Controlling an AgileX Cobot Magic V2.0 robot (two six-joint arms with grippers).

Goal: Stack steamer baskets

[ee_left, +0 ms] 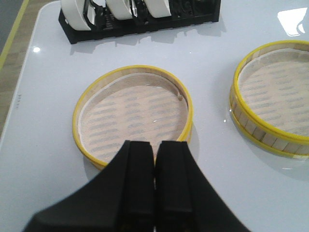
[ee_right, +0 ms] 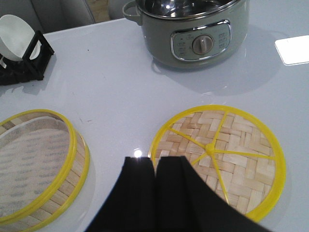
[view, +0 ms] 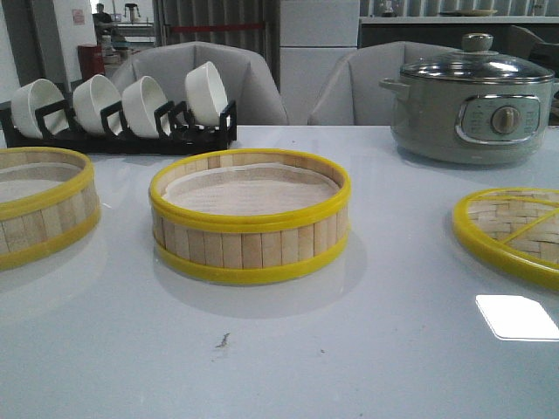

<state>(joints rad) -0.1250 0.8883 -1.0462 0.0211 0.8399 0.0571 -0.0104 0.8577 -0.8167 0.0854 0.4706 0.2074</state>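
Hovering over two separate steamer baskets, both my grippers pressed closed and empty.
My left gripper [ee_left: 154, 159] hangs above the left basket [view: 39, 205]; the centre basket [view: 250, 215] stands apart on the white table [view: 288, 349]; my right gripper [ee_right: 154, 169] overlooks the woven lid [ee_right: 227, 159], with the bowl rack [view: 122, 113] and electric pot [view: 472, 105] farthest.

Pale bamboo slats between yellow rims on the middle basket [view: 250, 216], white liner inside with faint grey banding. Same colours on the second basket [view: 42, 202], left of the middle one. Right of it, yellow-rimmed lid [view: 514, 229], tan woven lattice crossed by yellow spokes. Behind, grey-green pot [view: 472, 103] with silver panel; white bowls [view: 122, 100] in black rack [view: 118, 135]. Glossy pale grey worktop [view: 349, 349]. Black pincers [ee_left: 155, 159], [ee_right: 155, 169].
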